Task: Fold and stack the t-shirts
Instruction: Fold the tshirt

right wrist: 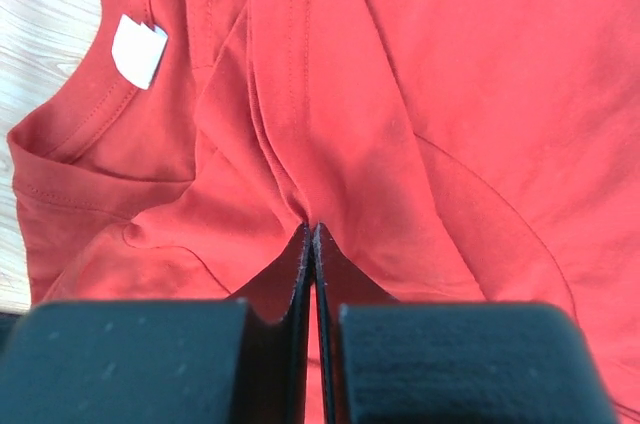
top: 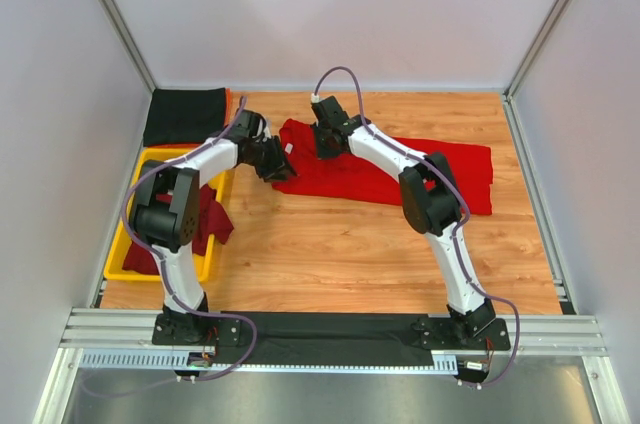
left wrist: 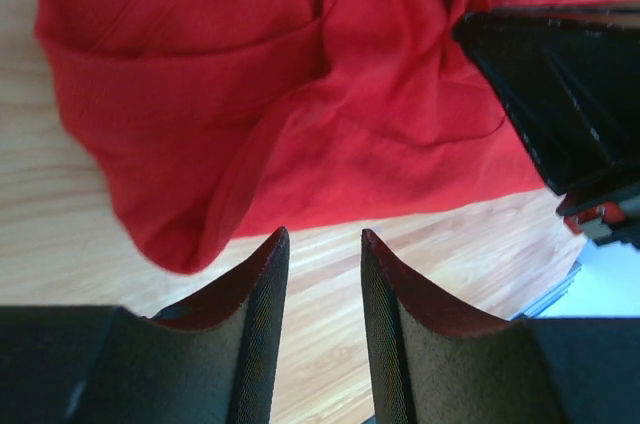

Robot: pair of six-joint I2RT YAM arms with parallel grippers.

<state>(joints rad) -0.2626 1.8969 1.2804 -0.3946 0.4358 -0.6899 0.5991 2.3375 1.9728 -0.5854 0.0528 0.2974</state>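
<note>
Jaws: we see the left gripper slightly parted and empty, just off the cloth's edge; the right gripper is pinched tight on a ridge of red cloth.
Maroon t-shirts: heaped in the yellow tray, 9 o'clock.
Red t-shirt: spread mid-table, rumpled at its 9 o'clock end.
Handling: we judge it light, limp and prone to sag; take seams beside the white neck label.
Black t-shirt: folded, far, 11 o'clock.

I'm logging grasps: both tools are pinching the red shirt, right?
No. Only the right tool is pinching the red shirt; the left tool is open, nothing between its jaws, as the left wrist view shows.
</note>
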